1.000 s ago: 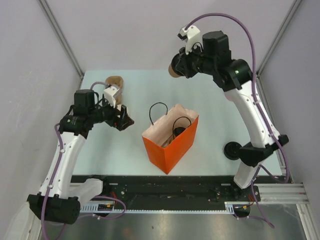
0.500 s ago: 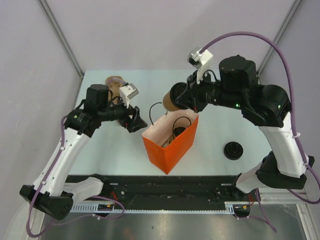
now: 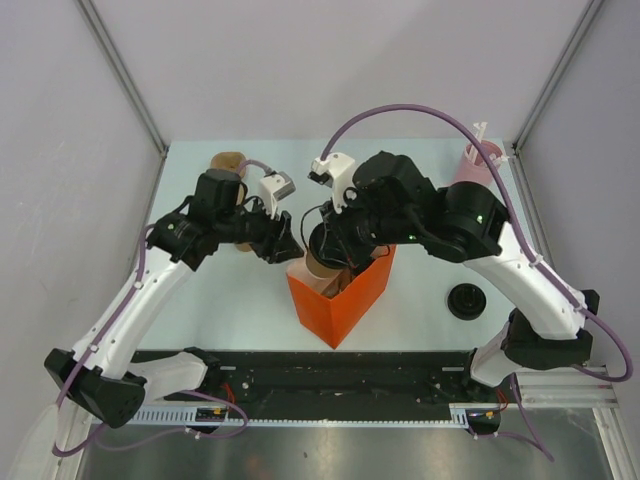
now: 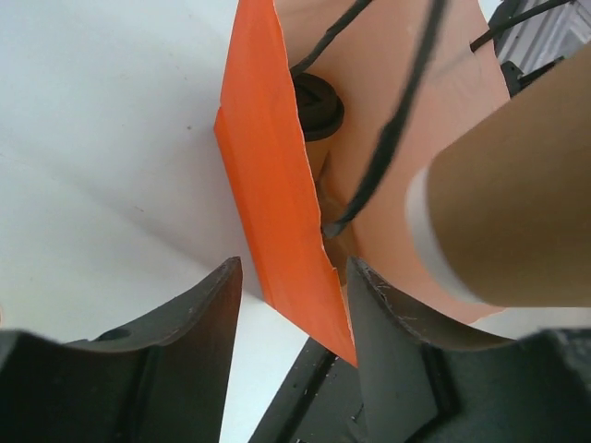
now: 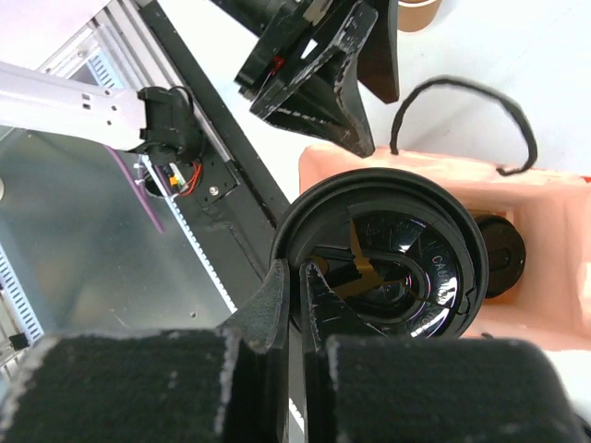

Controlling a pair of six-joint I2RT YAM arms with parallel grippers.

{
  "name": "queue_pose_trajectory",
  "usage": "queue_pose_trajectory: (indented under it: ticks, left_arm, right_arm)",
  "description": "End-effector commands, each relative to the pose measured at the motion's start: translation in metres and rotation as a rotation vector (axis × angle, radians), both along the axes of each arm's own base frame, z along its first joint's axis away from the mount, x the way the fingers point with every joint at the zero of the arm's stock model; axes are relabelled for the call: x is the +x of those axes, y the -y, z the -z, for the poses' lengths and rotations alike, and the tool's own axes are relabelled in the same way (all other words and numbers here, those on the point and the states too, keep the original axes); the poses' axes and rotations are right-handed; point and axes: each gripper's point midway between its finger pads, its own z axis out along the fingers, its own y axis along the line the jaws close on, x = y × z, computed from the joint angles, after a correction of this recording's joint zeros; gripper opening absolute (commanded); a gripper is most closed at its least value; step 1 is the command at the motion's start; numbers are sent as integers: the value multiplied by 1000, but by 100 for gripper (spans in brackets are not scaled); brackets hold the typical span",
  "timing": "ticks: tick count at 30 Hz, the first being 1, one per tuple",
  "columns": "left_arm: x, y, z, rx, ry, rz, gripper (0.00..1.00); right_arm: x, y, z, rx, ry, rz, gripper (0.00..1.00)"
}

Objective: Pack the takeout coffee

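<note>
White desk (image 3: 220,300) carries an orange bag (image 3: 335,305), its mouth mostly hidden under the right arm. Over that mouth the right claw (image 5: 297,277) pinches the lid rim of 1 coffee cup (image 5: 379,249). The left claw (image 4: 294,268) gapes astride the bag's wall. Deep inside, the 2nd cup (image 5: 499,254) is half hidden.

soft even light, blur at the wrists

overhead view bright and evenly lit; only faint, soft-edged shadows on the pale counter (image 3: 225,300); left wrist view: counter washes out near white, orange bag (image 4: 277,231) saturated, left fingers (image 4: 199,323) dark and out of focus; right wrist view: right fingers (image 5: 268,305) blur to black in the foreground; small white glints on the glossy black lid (image 5: 397,249).
</note>
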Motion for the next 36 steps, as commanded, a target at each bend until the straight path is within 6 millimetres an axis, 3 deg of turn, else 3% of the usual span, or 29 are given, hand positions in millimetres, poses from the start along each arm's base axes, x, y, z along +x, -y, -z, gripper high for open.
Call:
queue_pose_trajectory:
  ticks: [1,7,14,18,23,26,29,31,33,34,36]
  left_arm:
    - [-8,11,-11,-56,8,42,52]
    - [-10,14,2,-48,-21,46,43]
    - [-17,18,7,-51,-36,76,37]
    - [-20,19,9,-58,-51,84,15]
    - [-23,21,3,-77,-49,89,1]
    - [-24,22,-2,-95,-70,71,0]
    - [-24,23,-5,-101,-73,66,0]
    - [-23,24,-5,-98,-71,70,0]
    - [-22,24,-2,-89,-66,70,0]
    - [-23,25,-1,-86,-66,75,0]
    - [-23,25,0,-80,-61,78,0]
  right_arm:
    - [13,-12,2,10,22,33,0]
    - [23,-14,42,-72,-34,64,0]
    - [29,-16,68,-67,-93,68,0]
    - [32,-25,88,-79,-117,56,0]
    - [37,-34,108,-120,-119,89,0]
    - [31,-40,119,-153,-108,82,0]
    - [32,-42,113,-180,-79,110,0]
    - [33,-45,92,-166,-30,122,0]
    - [35,-50,94,-201,-10,133,0]
    - [31,-51,85,-207,2,125,0]
    - [31,-54,93,-255,-9,121,0]
